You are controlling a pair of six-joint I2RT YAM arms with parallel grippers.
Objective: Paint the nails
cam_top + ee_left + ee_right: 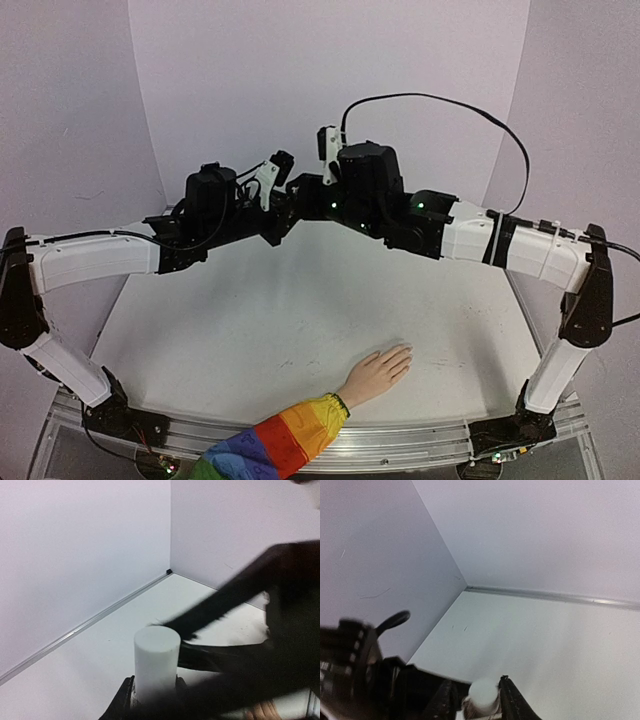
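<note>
A small flesh-coloured hand (378, 372) in a rainbow-striped sleeve (285, 440) lies flat on the table near the front edge. Its nails (404, 352) are too small to make out. Both grippers are raised at the back centre, far from the hand, tips close together. My left gripper (154, 692) is shut on a white cylinder (156, 662); in the top view it (279, 210) is dark. My right gripper (477, 697) is shut on a small white round-topped thing (483, 694) with a brownish part under it; in the top view it (305, 194) is dark. I cannot tell which thing is the bottle.
White table (300, 300) with pale walls on three sides. The right arm (280, 630) fills the right of the left wrist view, blurred. A bit of the hand (262, 712) shows at that view's bottom edge. The arm bases stand at the front corners.
</note>
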